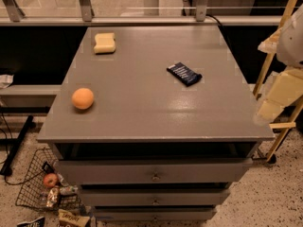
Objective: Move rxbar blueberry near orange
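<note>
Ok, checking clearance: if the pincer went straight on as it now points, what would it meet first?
The pincer, off the table's side edge, points down and inward; likely first the flat grey table top near its front corner, not the dark blue wrapped snack bar. Depth is unclear.

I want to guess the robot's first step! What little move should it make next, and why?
Probably swing the end effector, now off the table's right edge, leftward over the rxbar blueberry. The bar lies untouched on the table's right half, well apart from the orange near the left front edge, so it must be reached first.
</note>
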Available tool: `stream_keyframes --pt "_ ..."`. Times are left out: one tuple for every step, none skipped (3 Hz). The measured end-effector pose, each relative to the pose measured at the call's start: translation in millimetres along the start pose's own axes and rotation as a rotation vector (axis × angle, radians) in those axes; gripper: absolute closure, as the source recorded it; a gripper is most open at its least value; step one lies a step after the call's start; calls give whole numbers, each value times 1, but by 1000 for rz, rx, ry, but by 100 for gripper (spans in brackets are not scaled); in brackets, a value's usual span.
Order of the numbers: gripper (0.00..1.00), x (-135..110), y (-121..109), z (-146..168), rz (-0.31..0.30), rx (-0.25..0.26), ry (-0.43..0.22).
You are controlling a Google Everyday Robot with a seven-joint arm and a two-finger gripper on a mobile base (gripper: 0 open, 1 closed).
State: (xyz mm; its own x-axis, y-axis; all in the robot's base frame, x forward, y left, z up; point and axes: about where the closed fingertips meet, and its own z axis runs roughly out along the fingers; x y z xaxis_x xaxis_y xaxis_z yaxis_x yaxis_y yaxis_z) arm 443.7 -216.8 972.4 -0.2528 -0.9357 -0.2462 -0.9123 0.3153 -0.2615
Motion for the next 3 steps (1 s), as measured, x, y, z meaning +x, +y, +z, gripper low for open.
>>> stream_keyframes --pt "0 -24 -46 31 92 32 -88" --pt "0 -62 -128 90 263 26 -165" --pt "0 -75 -158 121 406 52 -132"
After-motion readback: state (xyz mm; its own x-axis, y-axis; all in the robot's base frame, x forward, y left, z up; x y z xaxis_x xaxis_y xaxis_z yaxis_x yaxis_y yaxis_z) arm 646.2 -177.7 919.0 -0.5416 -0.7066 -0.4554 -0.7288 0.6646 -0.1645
